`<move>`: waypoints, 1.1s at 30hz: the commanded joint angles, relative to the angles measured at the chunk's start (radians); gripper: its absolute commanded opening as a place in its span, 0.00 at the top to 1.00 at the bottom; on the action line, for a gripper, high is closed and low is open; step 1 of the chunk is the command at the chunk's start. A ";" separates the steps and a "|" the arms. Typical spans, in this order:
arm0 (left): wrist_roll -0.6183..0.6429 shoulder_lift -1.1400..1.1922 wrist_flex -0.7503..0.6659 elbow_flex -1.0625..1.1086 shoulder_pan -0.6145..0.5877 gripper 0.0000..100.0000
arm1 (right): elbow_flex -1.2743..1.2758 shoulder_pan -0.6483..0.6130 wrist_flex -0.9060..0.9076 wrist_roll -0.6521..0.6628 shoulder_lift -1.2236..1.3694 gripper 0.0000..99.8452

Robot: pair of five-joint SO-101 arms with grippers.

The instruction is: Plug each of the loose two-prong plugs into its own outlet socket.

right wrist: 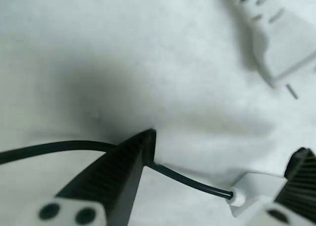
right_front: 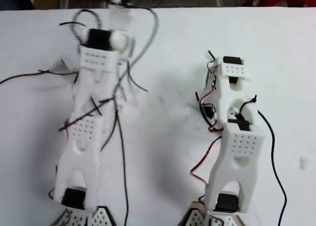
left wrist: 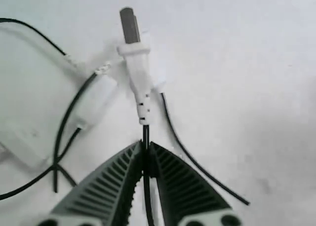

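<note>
In the left wrist view my left gripper (left wrist: 145,146) is shut on the thin black cable (left wrist: 145,134) just behind a white two-prong plug (left wrist: 138,77). The plug's dark prongs (left wrist: 129,25) point away from the gripper over the white table. A second white plug body (left wrist: 95,102) lies beside it with its own black lead. In the right wrist view my right gripper (right wrist: 224,147) is open, low over the table. A white plug (right wrist: 249,189) on a black cable (right wrist: 187,180) lies between its fingers, close to one of them. A white plug body (right wrist: 279,35) with slots lies farther off.
Both white arms (right_front: 86,132) (right_front: 234,147) stretch up the white table (right_front: 173,137) from its near edge. Loose black leads (right_front: 121,152) trail between and around them. A flat white block (left wrist: 19,142) lies off to the side of the left gripper.
</note>
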 commanded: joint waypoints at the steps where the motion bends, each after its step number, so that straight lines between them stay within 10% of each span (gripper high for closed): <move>1: -0.083 -0.058 0.003 -0.009 -0.099 0.98 | -0.009 -0.021 -0.018 -0.011 0.010 0.58; 12: -0.140 -0.323 0.008 0.114 -0.294 0.98 | -0.011 -0.039 -0.019 -0.008 0.012 0.58; 22: -0.166 -0.928 -0.028 1.181 -0.364 0.98 | -0.011 -0.041 -0.019 -0.011 0.012 0.58; 33: -0.554 -1.201 -0.321 2.001 -0.493 0.98 | -0.006 -0.041 -0.016 -0.008 0.012 0.58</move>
